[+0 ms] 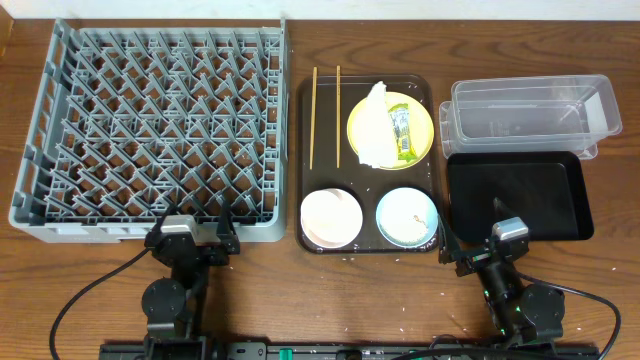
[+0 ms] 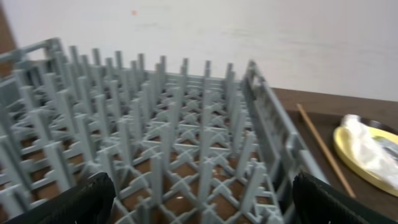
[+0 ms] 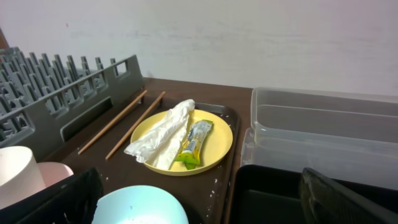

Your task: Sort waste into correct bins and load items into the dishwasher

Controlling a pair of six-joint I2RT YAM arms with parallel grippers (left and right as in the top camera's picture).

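Observation:
A yellow plate (image 1: 390, 128) on the dark brown serving tray (image 1: 307, 160) holds a crumpled white napkin (image 1: 375, 125) and a green-yellow wrapper (image 1: 402, 135). Two chopsticks (image 1: 325, 115) lie left of it. A pale pink bowl (image 1: 331, 216) with a white cup (image 3: 17, 174) and a light blue bowl (image 1: 407, 216) sit at the tray's front. The grey dish rack (image 1: 150, 130) is at left. The clear tub (image 1: 530, 110) and black tray (image 1: 518, 195) are at right. My left gripper (image 1: 192, 238) is open by the rack's front edge. My right gripper (image 1: 478, 245) is open near the black tray's front left corner.
Rice grains (image 1: 395, 257) are scattered on the wooden table by the serving tray's front edge. Cables (image 1: 90, 290) run along the table front near both arm bases. A white wall (image 3: 249, 37) stands behind the table.

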